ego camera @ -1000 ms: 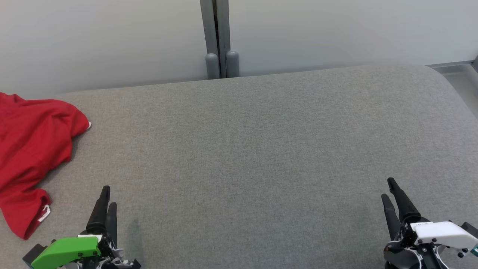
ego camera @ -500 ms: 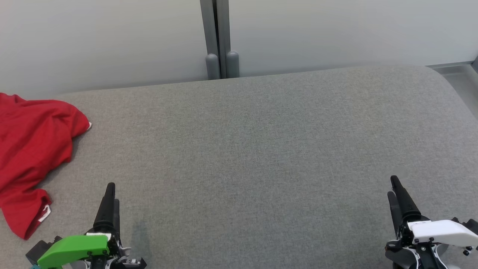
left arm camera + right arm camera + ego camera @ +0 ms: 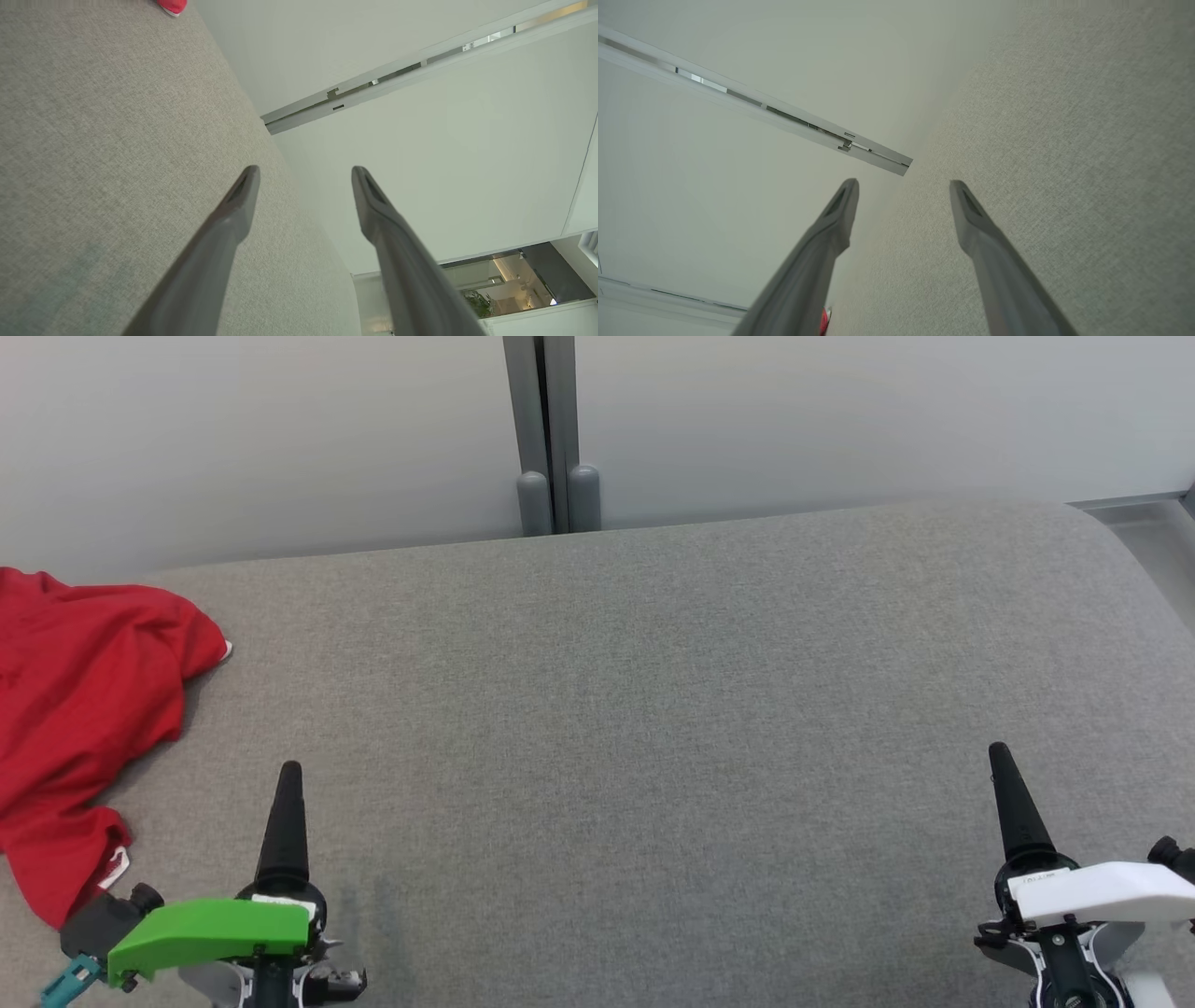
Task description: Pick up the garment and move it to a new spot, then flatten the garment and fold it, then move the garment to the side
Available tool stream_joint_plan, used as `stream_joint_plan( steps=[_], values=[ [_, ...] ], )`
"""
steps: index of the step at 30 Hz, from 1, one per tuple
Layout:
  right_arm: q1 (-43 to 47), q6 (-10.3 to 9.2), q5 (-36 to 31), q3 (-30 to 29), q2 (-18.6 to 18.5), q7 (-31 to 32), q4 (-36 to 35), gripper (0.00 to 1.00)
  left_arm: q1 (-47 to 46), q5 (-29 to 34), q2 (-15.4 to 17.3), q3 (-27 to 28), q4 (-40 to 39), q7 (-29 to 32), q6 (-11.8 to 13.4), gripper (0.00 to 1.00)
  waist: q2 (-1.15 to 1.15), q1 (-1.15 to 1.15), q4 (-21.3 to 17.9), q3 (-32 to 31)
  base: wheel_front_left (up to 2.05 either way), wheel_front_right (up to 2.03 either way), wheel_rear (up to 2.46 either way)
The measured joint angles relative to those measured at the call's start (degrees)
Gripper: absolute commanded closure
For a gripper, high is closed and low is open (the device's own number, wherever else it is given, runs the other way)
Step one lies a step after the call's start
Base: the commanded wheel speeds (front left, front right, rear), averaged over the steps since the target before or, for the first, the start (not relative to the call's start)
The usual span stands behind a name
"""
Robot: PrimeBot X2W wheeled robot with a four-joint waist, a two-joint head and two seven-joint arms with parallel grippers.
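Observation:
The garment is a crumpled red shirt lying at the far left of the grey fabric surface, partly cut off by the head view's left edge. A corner of the garment shows at the top of the left wrist view, and a sliver of the garment at the bottom of the right wrist view. My left gripper, with a green housing, hovers just right of the shirt's lower end. Its fingers stand open and empty. My right gripper, white housing, is at the lower right, fingers open and empty.
A pale wall runs behind the surface, with a grey vertical post at its middle. The surface's far right corner rounds off near a grey ledge.
Both grippers have turned edge-on to the head camera, so each now shows as a single finger, and both have moved a little further up the view. The garment has not moved.

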Motion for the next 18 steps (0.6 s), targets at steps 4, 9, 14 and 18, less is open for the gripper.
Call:
stream_joint_plan(
  steps=[4,9,14,18],
  values=[
    [0.0,0.00,-5.3,0.0,-0.1,-0.7,-1.5,0.00,0.0,6.0,0.0,-1.1,-1.3,-0.8,0.7,0.00,0.00,0.00,0.1,0.0,0.00,0.00,0.00],
    [0.1,0.00,-11.1,0.2,-0.1,-1.8,-3.0,0.00,0.0,12.0,0.0,-2.4,-2.3,-1.8,1.3,0.00,0.00,0.00,0.2,-0.1,0.00,0.00,0.00],
    [0.3,0.00,-17.1,0.8,-0.2,-2.6,-3.9,0.00,0.1,17.4,0.1,-3.1,-2.9,-2.6,1.7,0.00,0.00,0.00,0.3,-0.3,0.00,0.00,0.00],
    [0.6,0.00,-21.5,1.4,-0.2,-3.4,-4.6,0.00,0.9,22.5,0.1,-3.9,-3.0,-3.5,1.7,0.00,0.00,0.00,0.3,-0.3,0.00,0.00,0.00]
  ],
)
